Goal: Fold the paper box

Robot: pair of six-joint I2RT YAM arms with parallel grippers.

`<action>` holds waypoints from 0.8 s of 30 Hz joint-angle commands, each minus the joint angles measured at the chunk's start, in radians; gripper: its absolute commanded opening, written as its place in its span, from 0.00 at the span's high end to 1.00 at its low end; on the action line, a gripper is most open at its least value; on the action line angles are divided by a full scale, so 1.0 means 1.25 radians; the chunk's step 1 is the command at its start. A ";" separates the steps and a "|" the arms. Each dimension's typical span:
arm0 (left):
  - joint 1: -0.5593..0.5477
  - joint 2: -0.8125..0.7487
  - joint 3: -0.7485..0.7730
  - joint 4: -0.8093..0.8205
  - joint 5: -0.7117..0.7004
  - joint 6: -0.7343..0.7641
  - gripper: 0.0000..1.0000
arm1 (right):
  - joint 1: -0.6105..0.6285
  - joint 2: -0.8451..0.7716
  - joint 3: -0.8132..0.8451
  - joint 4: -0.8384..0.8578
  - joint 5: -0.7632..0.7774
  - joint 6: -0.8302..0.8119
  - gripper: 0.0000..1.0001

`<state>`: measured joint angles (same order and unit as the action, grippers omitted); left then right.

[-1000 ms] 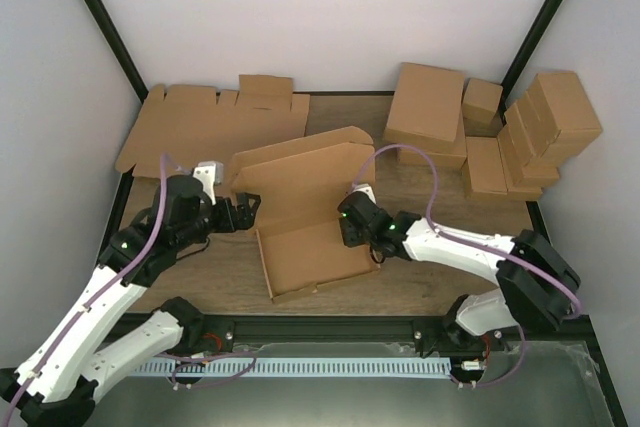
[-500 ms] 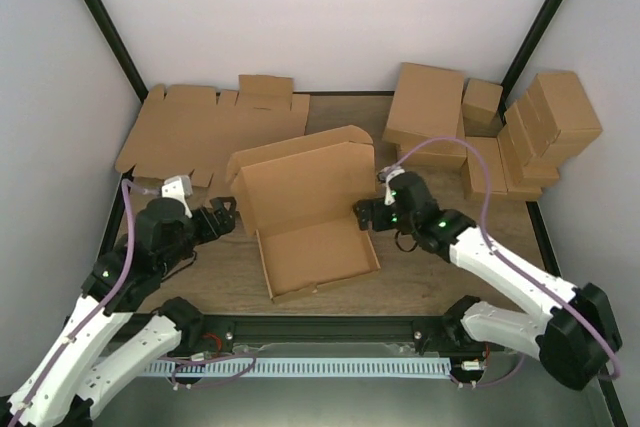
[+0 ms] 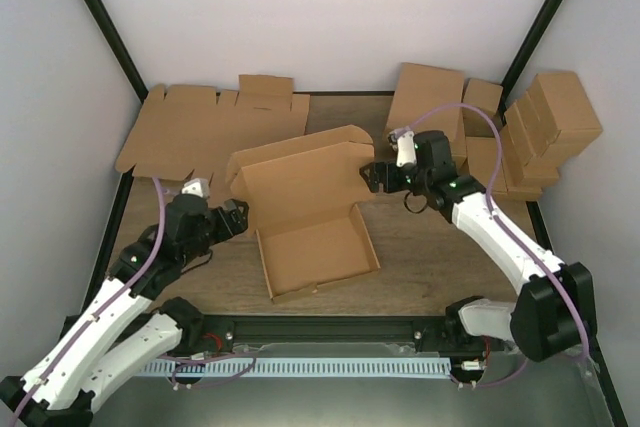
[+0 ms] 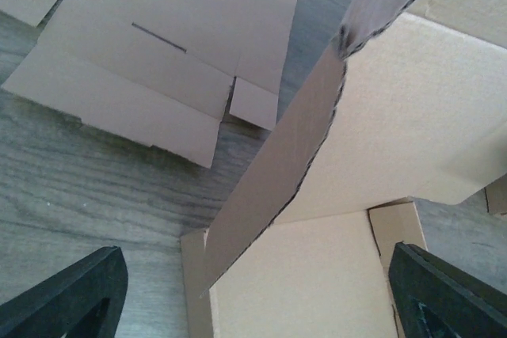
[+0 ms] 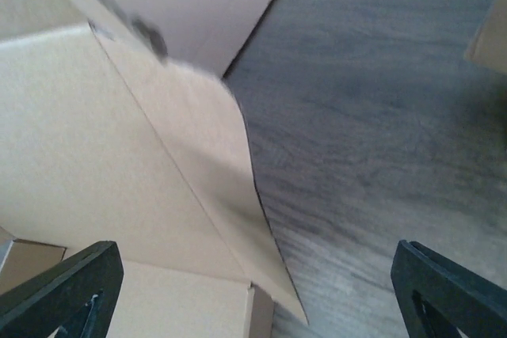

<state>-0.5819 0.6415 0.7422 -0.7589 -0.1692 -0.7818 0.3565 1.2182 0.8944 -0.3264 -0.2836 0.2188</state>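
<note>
Note for you: the paper box (image 3: 310, 242) lies in the middle of the table (image 3: 440, 257), with its shallow tray flat on the wood and its lid panel standing tilted behind.

The left gripper (image 3: 238, 215) sits just beside the tray's left rear corner, jaws spread wide and empty. In its wrist view the fingers (image 4: 71, 298) frame a raised side flap.

The right gripper (image 3: 372, 175) is at the lid's right edge, likewise spread and holding nothing. Whether it touches the cardboard, you cannot tell from above.

The flat blanks (image 3: 200, 132) lie rear left and the closed boxes (image 3: 520, 137) rear right.
</note>
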 commanded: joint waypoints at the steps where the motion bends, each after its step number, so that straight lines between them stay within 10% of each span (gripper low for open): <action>1: 0.004 0.028 0.034 0.062 -0.005 0.039 0.09 | -0.017 0.042 0.095 0.017 -0.041 -0.068 0.05; 16: 0.004 0.207 0.135 0.081 -0.090 0.090 0.32 | -0.017 0.155 0.217 -0.020 -0.085 -0.119 0.26; 24: 0.005 0.242 0.146 0.103 -0.072 0.099 0.73 | -0.015 0.154 0.238 -0.061 -0.153 -0.125 0.71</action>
<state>-0.5808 0.9325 0.8921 -0.6636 -0.2569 -0.6731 0.3470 1.4265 1.1381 -0.3721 -0.4210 0.0700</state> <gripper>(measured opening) 0.368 0.414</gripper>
